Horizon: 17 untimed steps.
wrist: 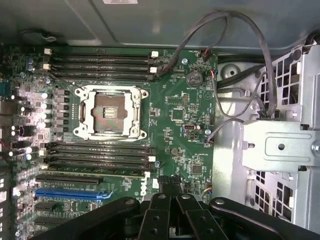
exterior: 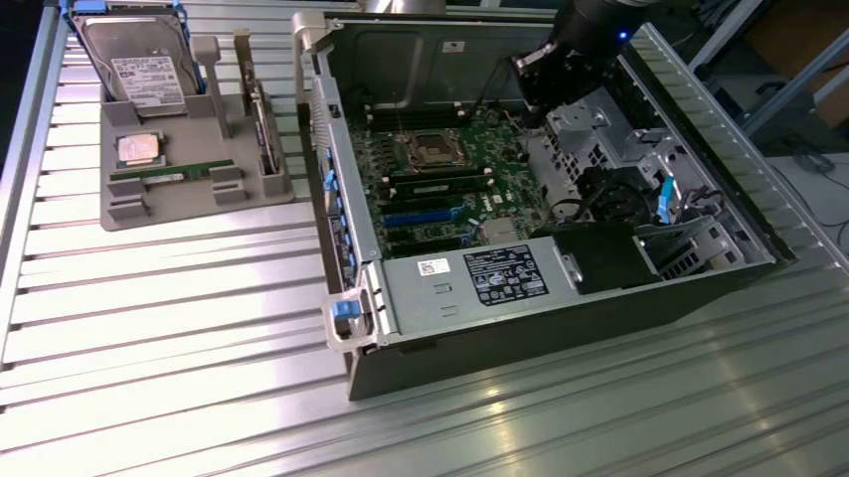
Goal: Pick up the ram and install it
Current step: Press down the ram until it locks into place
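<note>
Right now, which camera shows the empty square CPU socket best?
The wrist view: the CPU socket sits open and near, its metal frame and the dark slots on both sides plain to see. In the exterior view the same socket is a small square deep inside the computer case.

- The arm (exterior: 603,20) comes in from the top of the exterior view, toward that view's right, its dark wrist angled downward.
- The gripper (wrist: 171,197) has its black fingers (wrist: 159,212) drawn together, pads meeting, with nothing held between them.
</note>
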Motion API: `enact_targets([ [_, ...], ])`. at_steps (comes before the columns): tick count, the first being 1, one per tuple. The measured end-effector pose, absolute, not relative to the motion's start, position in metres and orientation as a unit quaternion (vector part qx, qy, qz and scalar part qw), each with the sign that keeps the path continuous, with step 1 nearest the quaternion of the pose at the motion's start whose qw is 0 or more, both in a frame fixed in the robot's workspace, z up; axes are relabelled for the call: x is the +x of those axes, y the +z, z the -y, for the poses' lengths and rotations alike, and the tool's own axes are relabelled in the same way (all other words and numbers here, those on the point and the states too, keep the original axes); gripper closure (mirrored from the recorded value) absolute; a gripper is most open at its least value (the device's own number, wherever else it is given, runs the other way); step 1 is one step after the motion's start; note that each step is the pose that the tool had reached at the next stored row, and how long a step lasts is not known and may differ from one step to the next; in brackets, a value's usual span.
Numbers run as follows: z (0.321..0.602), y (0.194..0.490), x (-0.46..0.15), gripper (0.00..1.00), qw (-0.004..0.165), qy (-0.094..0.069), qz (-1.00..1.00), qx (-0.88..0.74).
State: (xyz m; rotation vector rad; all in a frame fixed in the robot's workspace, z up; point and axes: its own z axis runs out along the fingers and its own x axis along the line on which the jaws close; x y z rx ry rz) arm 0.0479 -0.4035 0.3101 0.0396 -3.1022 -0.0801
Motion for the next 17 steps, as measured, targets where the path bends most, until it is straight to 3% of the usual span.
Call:
enact_targets([
  [17, 0.4035, 0.3101, 0.0479, 0.90, 0.018, -0.027, 0.999, -0.043],
])
